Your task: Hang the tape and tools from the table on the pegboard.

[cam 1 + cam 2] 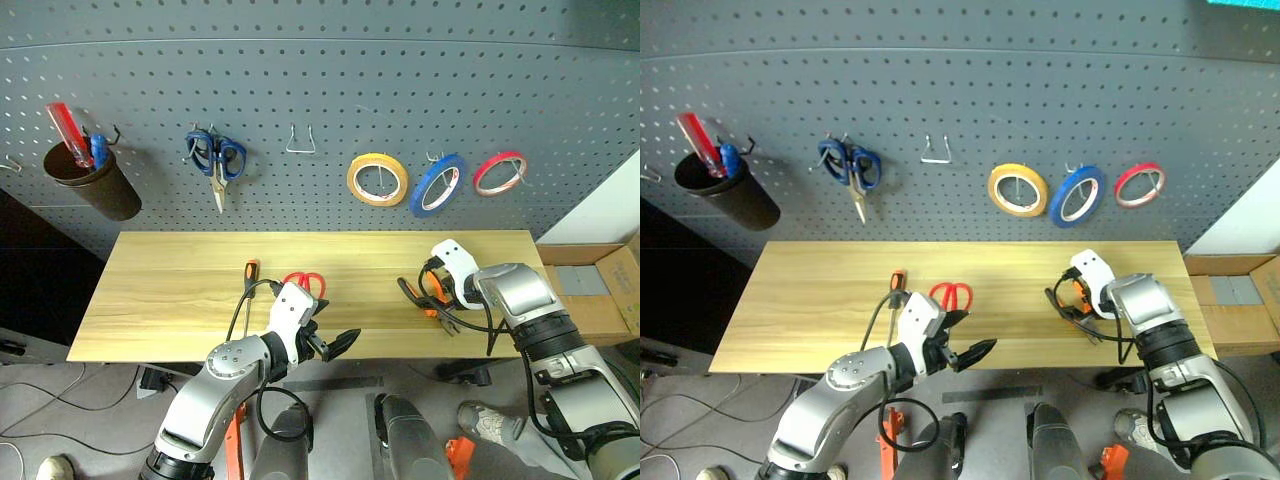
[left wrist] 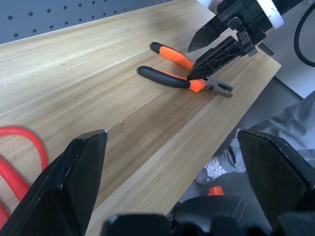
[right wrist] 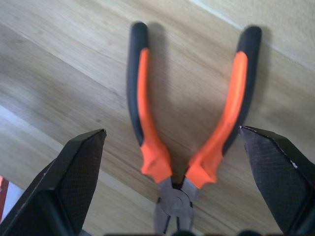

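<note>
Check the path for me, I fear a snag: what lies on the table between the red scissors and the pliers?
Nothing: bare table runs from the red scissors to the pliers, seen in the left wrist view.

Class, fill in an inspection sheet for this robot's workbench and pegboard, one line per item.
Surface: table, pale wood.
Job's things: blue tape hung on pegboard; pliers, red scissors, screwdriver lying on the table.
Clutter: blue scissors, yellow tape, red tape, black cup on the pegboard.
Grippers: left gripper open, empty; right gripper open over pliers.
Cables: on floor.
Surroundings: cardboard box.
</note>
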Robot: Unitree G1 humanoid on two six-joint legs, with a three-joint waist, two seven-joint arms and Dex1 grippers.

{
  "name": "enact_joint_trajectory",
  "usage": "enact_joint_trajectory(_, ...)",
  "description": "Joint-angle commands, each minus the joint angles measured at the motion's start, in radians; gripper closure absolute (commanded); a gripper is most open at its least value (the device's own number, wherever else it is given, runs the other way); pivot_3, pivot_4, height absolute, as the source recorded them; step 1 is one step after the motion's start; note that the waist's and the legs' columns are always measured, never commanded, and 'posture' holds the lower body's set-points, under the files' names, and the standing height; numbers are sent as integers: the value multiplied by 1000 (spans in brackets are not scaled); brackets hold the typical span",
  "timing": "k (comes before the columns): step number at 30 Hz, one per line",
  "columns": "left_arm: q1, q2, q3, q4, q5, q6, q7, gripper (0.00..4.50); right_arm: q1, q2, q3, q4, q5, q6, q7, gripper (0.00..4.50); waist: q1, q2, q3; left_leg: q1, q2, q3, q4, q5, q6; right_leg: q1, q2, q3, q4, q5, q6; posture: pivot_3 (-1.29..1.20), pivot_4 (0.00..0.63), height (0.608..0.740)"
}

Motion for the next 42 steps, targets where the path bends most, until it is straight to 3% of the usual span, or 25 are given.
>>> enact_joint_trajectory(1,14,9,8,-28,-14,-8,-8,0,3,-3,-15,36,-5,-34,-18,17,0,0,0,0,0,0,0,0,0,0,0,0,0,0,0,-30,306,740)
enact_joint_trajectory(31,37,12,16,-64,-14,11,13,0,-136,138,-6,393,-54,-234,-76,17,2,0,1,0,0,0,1,0,0,0,1,0,1,3,-5,18,295,740)
enact_joint_trajectory(34,34,8,14,-61,-12,9,18,0,-134,137,2,389,-59,-248,-58,552,1,0,1,1,-1,0,1,0,0,0,1,0,1,3,-5,18,290,740)
enact_joint_trajectory(38,28,7,13,-55,-13,6,22,0,-138,134,1,391,-68,-256,-51,1778,1,0,1,1,-1,0,0,0,0,0,1,0,1,3,-5,15,287,740)
enact_joint_trajectory(42,18,5,12,-40,-11,-4,19,0,-144,133,-3,388,-73,-265,-46,1789,1,0,1,1,-1,0,0,0,0,0,1,0,1,3,-5,8,275,740)
